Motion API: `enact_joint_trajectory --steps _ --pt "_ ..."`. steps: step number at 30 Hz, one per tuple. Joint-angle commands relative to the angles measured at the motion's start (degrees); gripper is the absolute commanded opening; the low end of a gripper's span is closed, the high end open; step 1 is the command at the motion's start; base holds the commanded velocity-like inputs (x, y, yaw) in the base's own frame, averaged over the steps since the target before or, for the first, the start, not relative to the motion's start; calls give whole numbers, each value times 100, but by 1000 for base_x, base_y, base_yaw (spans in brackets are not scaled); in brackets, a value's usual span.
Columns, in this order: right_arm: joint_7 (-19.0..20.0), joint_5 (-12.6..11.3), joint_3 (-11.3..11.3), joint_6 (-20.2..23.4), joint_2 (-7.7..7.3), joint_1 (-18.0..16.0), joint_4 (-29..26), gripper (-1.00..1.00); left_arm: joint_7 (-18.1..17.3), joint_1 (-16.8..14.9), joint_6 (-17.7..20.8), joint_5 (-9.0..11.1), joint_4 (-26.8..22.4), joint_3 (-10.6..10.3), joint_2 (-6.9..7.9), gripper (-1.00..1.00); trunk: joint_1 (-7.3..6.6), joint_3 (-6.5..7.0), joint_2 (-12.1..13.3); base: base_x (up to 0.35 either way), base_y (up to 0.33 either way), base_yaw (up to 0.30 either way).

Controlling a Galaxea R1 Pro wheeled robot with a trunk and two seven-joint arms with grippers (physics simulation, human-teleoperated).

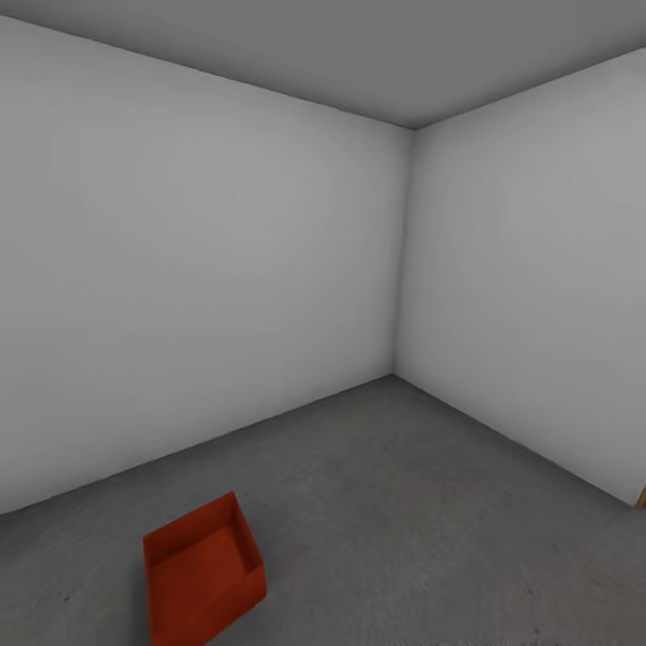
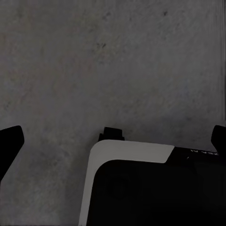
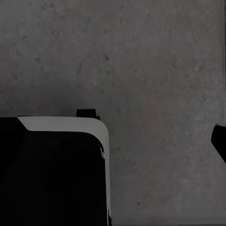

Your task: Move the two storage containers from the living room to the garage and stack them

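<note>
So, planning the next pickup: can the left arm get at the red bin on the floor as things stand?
Probably yes. The red bin sits alone, open side up, on the grey floor at the robot's lower left, with nothing around it. The left gripper hangs open over bare concrete, so it would need lowering.

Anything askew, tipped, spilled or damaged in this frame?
Nothing stands out. One storage container sits upright and open on the grey floor near the white wall, turned at an angle to it. It looks empty and intact, with nothing stacked on it yet.
</note>
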Motion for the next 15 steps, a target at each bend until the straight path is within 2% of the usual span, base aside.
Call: enact_joint_trajectory --steps 1,15 --pt "-2 -55 49 -33 2 -9 18 100 -23 -4 -19 60 6 -50 3 100 0 -5 -5 0 0 -268" --pt "217 -56 49 -4 2 -9 19 100 -25 -4 -19 60 6 -45 2 100 0 39 -5 0 0 -269"
